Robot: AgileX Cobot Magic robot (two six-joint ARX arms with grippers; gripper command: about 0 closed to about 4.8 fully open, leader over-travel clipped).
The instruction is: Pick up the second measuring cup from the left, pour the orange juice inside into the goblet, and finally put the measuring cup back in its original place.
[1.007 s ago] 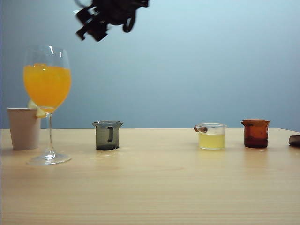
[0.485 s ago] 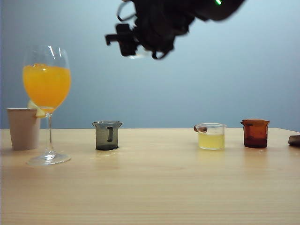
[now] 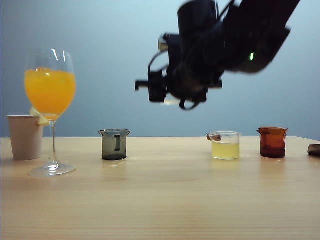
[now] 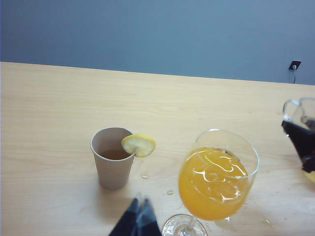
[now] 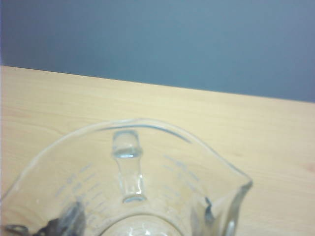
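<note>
The goblet point(image 3: 50, 107) stands at the left, its bowl more than half full of orange juice point(image 3: 50, 92). In the left wrist view the goblet point(image 4: 246, 153) and the juice point(image 4: 211, 184) lie just beyond my left gripper point(image 4: 140, 212), which is shut and holds nothing. My right gripper point(image 3: 172, 97) hangs high over the middle of the table, between the grey cup and the yellow-filled cup. It is shut on the clear measuring cup point(image 5: 133, 167), which looks empty and roughly upright. Dark fingers point(image 5: 66, 221) press both sides of it. From outside the cup shows only as a pale sliver.
A beige paper cup point(image 3: 25, 137) with a lemon slice point(image 4: 139, 145) stands behind the goblet. On the table stand a smoky grey cup point(image 3: 114, 145), a clear cup of pale yellow liquid point(image 3: 226, 146) and an amber cup point(image 3: 272, 142). A dark object point(image 3: 314, 149) sits at the right edge.
My right arm has swung right and down from near the goblet toward the table's middle, carrying the clear cup and turning it back upright. The left gripper and everything on the table stayed still.
</note>
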